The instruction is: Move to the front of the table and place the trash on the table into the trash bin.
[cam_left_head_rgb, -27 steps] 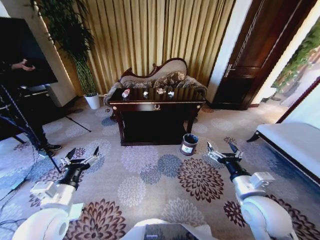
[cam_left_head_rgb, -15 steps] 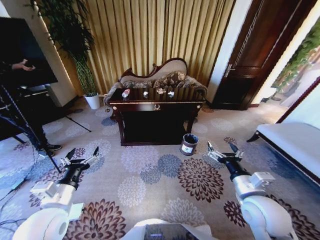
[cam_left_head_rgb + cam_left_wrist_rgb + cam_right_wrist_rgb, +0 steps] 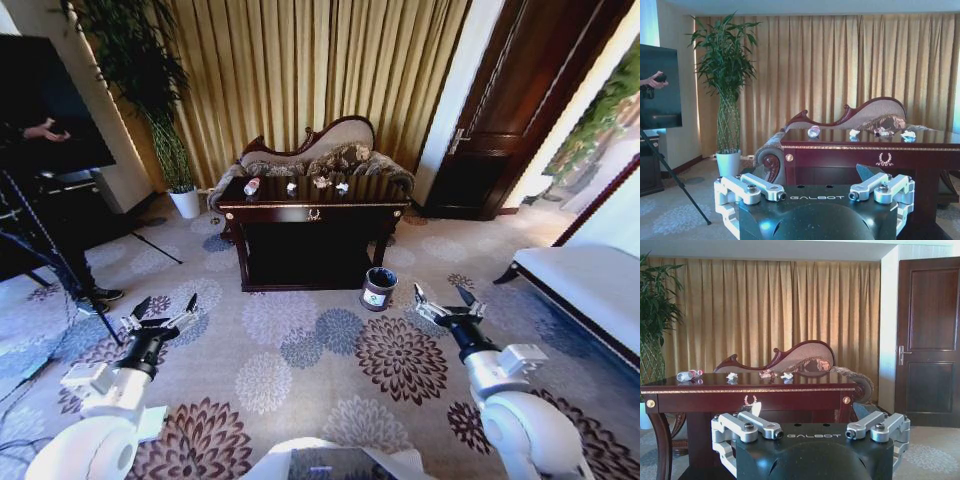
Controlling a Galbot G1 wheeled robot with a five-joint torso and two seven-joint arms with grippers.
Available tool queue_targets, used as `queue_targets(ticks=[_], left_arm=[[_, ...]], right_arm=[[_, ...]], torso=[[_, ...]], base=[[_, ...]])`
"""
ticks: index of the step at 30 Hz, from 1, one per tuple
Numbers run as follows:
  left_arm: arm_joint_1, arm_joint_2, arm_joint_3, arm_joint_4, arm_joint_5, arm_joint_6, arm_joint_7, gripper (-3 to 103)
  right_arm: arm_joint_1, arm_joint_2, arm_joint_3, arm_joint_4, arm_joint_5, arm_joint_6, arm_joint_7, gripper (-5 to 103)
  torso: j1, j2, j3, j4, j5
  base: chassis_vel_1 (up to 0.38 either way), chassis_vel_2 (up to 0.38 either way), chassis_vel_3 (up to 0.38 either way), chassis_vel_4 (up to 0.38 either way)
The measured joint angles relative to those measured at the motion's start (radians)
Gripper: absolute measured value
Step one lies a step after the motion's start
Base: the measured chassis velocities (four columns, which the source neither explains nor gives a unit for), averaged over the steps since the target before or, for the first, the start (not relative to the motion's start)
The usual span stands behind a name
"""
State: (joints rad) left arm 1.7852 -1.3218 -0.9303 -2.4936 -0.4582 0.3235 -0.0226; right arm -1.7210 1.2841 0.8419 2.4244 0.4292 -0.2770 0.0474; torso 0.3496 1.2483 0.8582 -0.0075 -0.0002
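The dark glossy table [image 3: 312,212] with gold trim stands a few paces ahead, in front of the curtains. On its top lie the trash: a clear bottle [image 3: 251,186] with a red cap at the left end and two small white paper pieces [image 3: 321,183] with a reddish-brown wrapper between them along the middle. The round dark trash bin [image 3: 378,288] sits on the carpet by the table's right leg. My left gripper [image 3: 167,301] and right gripper [image 3: 440,293] hover higher than the table top, both open and holding nothing. The wrist views show the table [image 3: 865,148] [image 3: 750,389], bottle [image 3: 813,131] [image 3: 687,375] and papers [image 3: 908,134] [image 3: 732,375] far off.
A carved-back sofa [image 3: 330,150] stands right behind the table. A potted plant [image 3: 185,200] is at the back left, with a tripod [image 3: 40,250] and a person beside it. A dark door [image 3: 510,120] is at the back right, a white bench [image 3: 585,285] on the right.
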Motion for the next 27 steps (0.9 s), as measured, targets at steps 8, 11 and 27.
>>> queue_targets(ticks=[8,11,27], left_arm=[[-0.002,-0.001,0.0,-0.002,-0.001,0.0,0.0,100],[-0.002,-0.001,0.0,-0.003,-0.001,0.0,0.001,100],[-0.002,-0.008,-0.004,0.008,-0.002,0.001,0.011,100]], right_arm=[[-0.001,0.0,0.005,0.0,0.007,0.0,0.0,100],[-0.001,0.0,0.006,0.0,0.011,0.0,0.0,100],[-0.01,-0.001,0.009,0.006,0.02,-0.001,0.0,100]], torso=[[0.0,0.0,0.0,0.0,0.0001],[0.0,0.0,0.0,0.0,0.0],[0.0,0.0,0.0,0.0,0.0]], base=[[0.0,0.0,0.0,0.0],[0.0,0.0,0.0,0.0],[0.0,0.0,0.0,0.0]])
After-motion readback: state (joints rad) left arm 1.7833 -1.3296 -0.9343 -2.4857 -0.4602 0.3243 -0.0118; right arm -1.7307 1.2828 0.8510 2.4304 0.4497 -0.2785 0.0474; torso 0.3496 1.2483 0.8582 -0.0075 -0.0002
